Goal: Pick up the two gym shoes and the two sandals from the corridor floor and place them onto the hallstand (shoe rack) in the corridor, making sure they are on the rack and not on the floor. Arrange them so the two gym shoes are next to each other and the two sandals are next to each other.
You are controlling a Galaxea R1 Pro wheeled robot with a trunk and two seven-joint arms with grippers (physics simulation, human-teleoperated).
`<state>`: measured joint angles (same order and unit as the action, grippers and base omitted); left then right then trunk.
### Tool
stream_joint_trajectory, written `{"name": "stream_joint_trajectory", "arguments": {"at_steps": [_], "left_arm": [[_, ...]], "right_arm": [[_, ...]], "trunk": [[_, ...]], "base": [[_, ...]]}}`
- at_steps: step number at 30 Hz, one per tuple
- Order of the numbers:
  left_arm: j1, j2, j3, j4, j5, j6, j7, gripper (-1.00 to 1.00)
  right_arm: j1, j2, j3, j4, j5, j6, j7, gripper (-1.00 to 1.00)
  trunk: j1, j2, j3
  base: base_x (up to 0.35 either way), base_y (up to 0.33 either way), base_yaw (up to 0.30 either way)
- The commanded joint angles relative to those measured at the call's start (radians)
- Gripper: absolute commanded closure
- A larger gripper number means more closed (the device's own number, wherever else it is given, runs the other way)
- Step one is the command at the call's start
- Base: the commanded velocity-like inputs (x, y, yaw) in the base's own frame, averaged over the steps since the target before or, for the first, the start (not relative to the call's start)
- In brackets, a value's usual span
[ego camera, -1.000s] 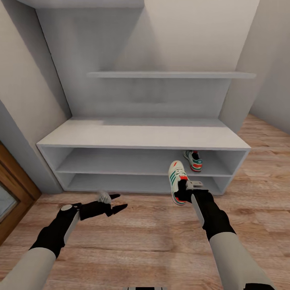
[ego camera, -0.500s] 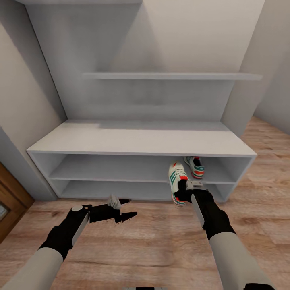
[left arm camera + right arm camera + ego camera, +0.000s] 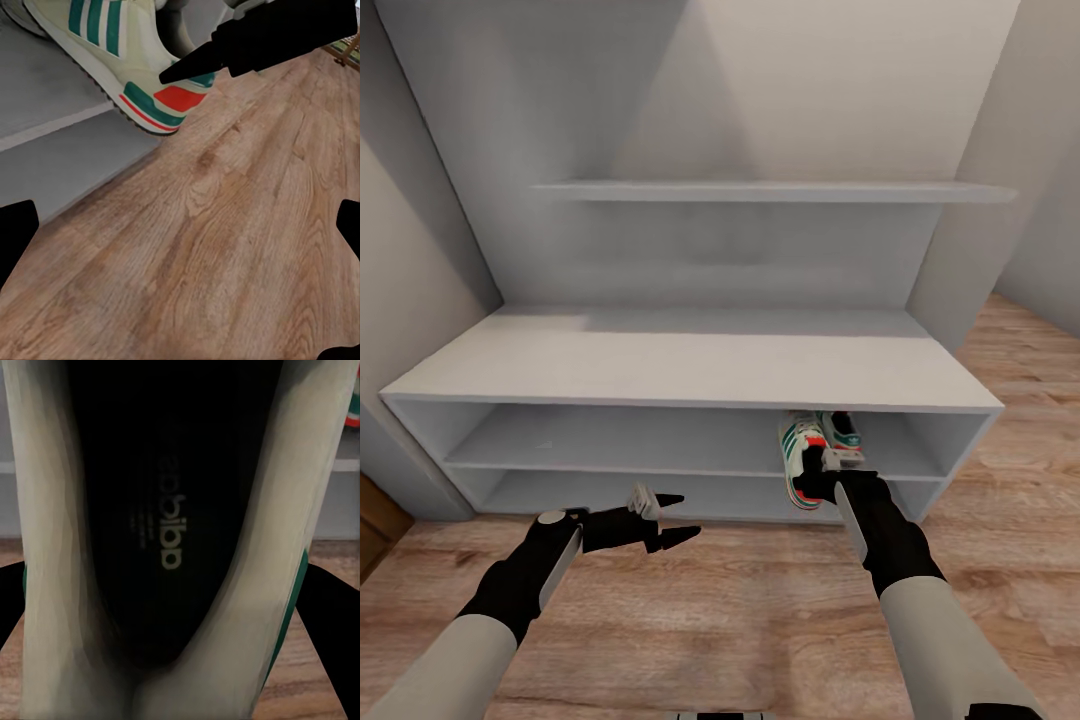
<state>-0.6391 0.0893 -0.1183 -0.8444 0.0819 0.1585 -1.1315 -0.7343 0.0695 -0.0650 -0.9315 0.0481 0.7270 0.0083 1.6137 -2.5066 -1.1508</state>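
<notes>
Gym shoe (image 3: 801, 462) clamped in right gripper (image 3: 812, 482), right of centre, at the hallstand (image 3: 690, 370) shelf mouth.
Risked clipping the top's edge or nudging the shelved gym shoe (image 3: 842, 427); left gripper (image 3: 670, 520) spread wide, empty, lower left.
</notes>
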Motion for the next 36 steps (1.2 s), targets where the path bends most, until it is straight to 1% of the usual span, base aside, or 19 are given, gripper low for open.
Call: {"name": "stream_joint_trajectory", "arguments": {"at_steps": [1,6,10,20,31,36], "left_arm": [[-0.001,0.001,-0.004,0.000,0.009,0.010,-0.001,-1.00],[-0.001,0.001,-0.003,0.000,0.009,0.011,-0.001,-1.00],[-0.001,0.001,-0.003,0.000,0.009,0.011,-0.001,-1.00],[-0.001,0.001,-0.003,0.000,0.009,0.010,-0.001,-1.00],[-0.001,0.001,-0.004,-0.001,0.009,0.010,0.000,-1.00],[-0.001,0.001,-0.004,-0.001,0.009,0.010,-0.001,-1.00]], "right_arm": [[0.000,0.001,-0.002,-0.001,0.004,0.005,0.001,1.00],[0.000,0.001,-0.002,-0.001,0.004,0.005,0.001,1.00],[0.000,0.001,-0.002,-0.001,0.004,0.005,0.001,1.00],[0.000,0.001,-0.002,-0.001,0.004,0.005,0.001,1.00],[0.000,0.001,-0.002,0.000,0.004,0.005,0.001,1.00],[0.000,0.001,-0.002,0.000,0.004,0.005,0.001,1.00]], "trunk": [[0.000,0.000,-0.001],[0.000,0.000,-0.001],[0.002,-0.001,-0.016],[0.002,-0.001,-0.016],[0.002,-0.001,-0.016],[0.002,-0.001,-0.016]], "base": [[0.022,-0.018,0.000],[0.004,-0.003,0.000],[0.000,0.000,0.000],[0.000,0.000,0.000],[0.269,0.000,0.000],[0.070,0.000,0.000]]}}
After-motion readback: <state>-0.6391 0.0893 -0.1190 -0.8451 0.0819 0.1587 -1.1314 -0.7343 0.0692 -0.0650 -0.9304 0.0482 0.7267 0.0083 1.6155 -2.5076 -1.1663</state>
